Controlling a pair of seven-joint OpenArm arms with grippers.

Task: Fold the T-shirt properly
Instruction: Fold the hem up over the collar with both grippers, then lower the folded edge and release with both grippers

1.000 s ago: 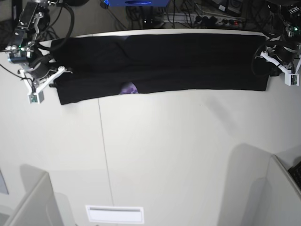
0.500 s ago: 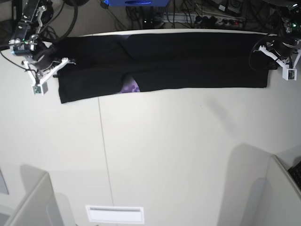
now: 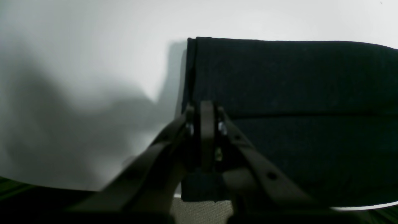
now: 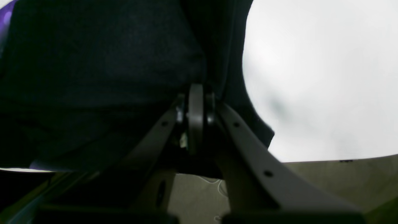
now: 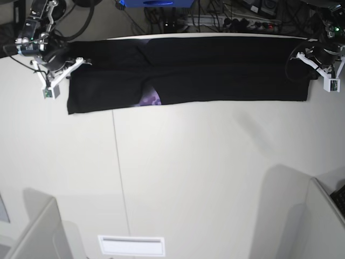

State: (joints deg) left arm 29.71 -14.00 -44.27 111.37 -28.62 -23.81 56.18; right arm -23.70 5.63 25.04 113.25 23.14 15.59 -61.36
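Note:
The T-shirt (image 5: 215,67) lies as a long black band along the far edge of the white table (image 5: 205,172), with a patch of purple print (image 5: 150,99) showing at its near hem. My right gripper (image 5: 82,61) is shut on the T-shirt's left end, and the right wrist view shows black cloth (image 4: 102,62) bunched around its closed jaws (image 4: 196,102). My left gripper (image 5: 298,54) is shut on the right end. In the left wrist view its closed fingers (image 3: 205,124) sit at the folded edge of the T-shirt (image 3: 295,93).
Cables and a power strip (image 5: 253,22) run behind the table, beside a blue object (image 5: 156,2). Grey partitions stand at the near left (image 5: 38,232) and near right (image 5: 323,221). A white plate (image 5: 131,245) lies near the front edge.
Both grippers have moved a little toward the table's far edge, while the T-shirt's ends have stayed almost in place. The purple patch at the hem shows more than before.

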